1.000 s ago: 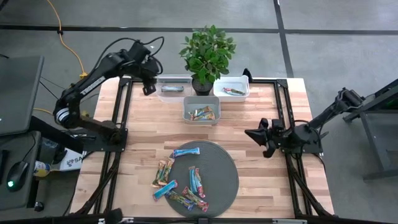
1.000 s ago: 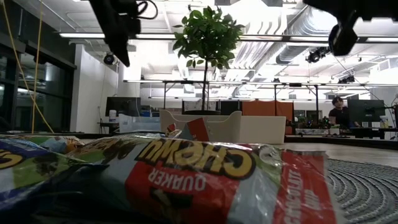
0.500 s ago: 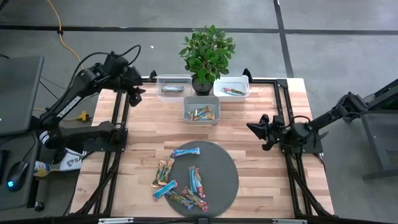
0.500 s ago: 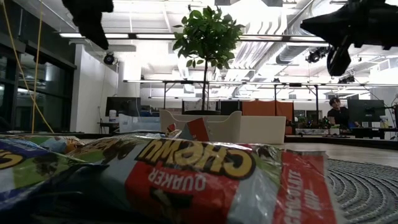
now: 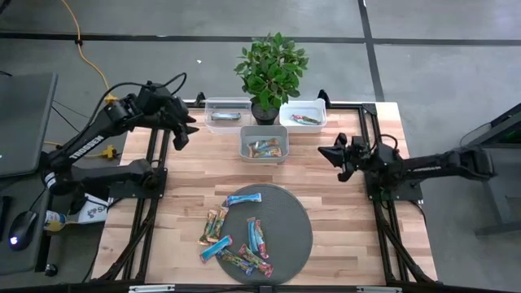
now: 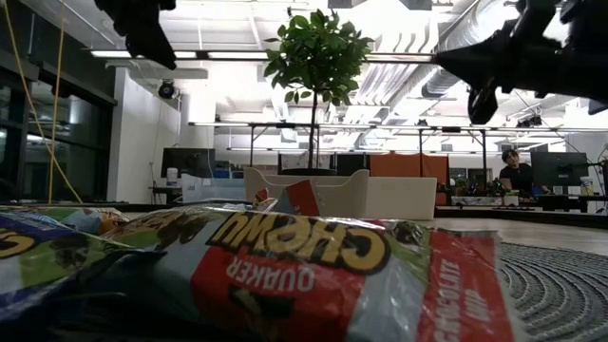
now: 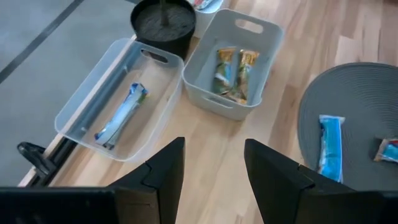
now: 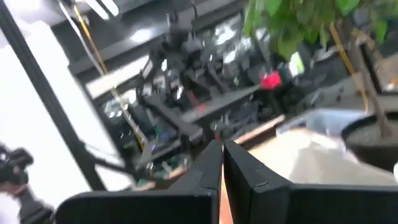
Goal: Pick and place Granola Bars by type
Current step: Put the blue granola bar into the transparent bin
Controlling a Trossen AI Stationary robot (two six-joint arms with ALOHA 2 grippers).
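Several wrapped granola bars [image 5: 242, 198] lie on and beside a round grey mat [image 5: 285, 213] at the table's near side; one fills the low view's foreground [image 6: 285, 261]. At the far side, a clear bin [image 7: 93, 102] holds a blue bar [image 7: 121, 115], a grey bin [image 7: 261, 43] holds yellow-brown bars [image 7: 233, 74], and a white bin [image 5: 303, 115] holds a reddish bar. My left gripper [image 7: 214, 149] hangs open and empty above the table's far left [image 5: 181, 134], left of the clear bin. My right gripper [image 5: 330, 153] is shut and empty [image 8: 222, 155], right of the grey bin.
A potted plant [image 5: 270, 69] stands between the clear and white bins at the far edge. Black frame rails [image 5: 159, 163] run along the table's left and right sides. Bare wood lies between the bins and the mat.
My left gripper has drawn back from beside the clear bin toward the table's near side and risen a little, staying open. My right gripper, still shut, has swung toward the far edge and sunk a little.
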